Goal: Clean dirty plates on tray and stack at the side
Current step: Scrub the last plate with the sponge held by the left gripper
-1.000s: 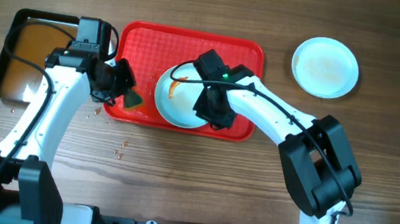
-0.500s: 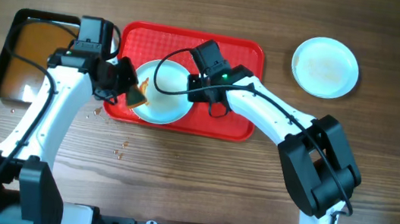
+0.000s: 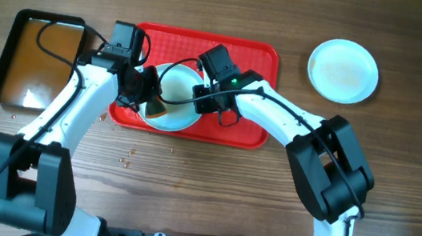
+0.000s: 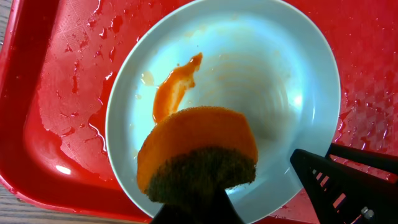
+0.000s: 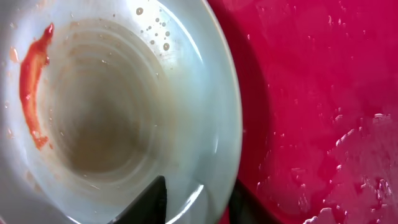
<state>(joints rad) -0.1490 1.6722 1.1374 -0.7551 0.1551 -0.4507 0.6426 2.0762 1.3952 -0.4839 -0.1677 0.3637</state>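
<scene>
The left gripper [image 3: 150, 104] has its jaws clamped on an orange-and-green sponge [image 4: 199, 152], held over a smeared plate [image 4: 261, 74]. The right gripper [image 5: 196, 202] pinches that plate's rim, jaws narrow. Beneath both lies the red tray [image 3: 255, 55] bearing the plate; a second plate [image 3: 343, 70] sits on the surface [image 3: 210, 190] well beyond the right jaws.

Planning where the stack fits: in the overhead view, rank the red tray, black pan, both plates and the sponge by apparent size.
1. red tray
2. black pan
3. plate at the side and plate on the tray: alike; the latter is partly covered, so no ranking
4. sponge, smallest
</scene>
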